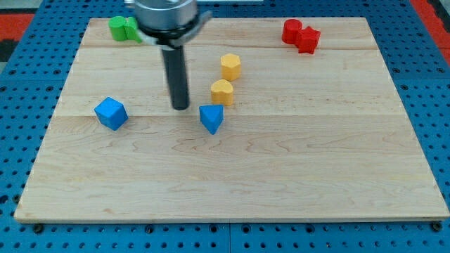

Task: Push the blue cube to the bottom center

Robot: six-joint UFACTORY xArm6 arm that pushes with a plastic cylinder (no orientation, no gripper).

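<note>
The blue cube (111, 113) sits at the view's left, about mid-height on the wooden board (295, 176). My tip (181, 107) rests on the board well to the right of the cube and apart from it. A blue wedge-shaped block (211, 118) lies just right of my tip, a small gap between them.
Two yellow blocks (222, 92) (230, 66) stand above the blue wedge. Two green blocks (124, 29) sit at the top left, partly behind the arm. Two red blocks (301, 34) sit at the top right. Blue pegboard (21, 84) surrounds the board.
</note>
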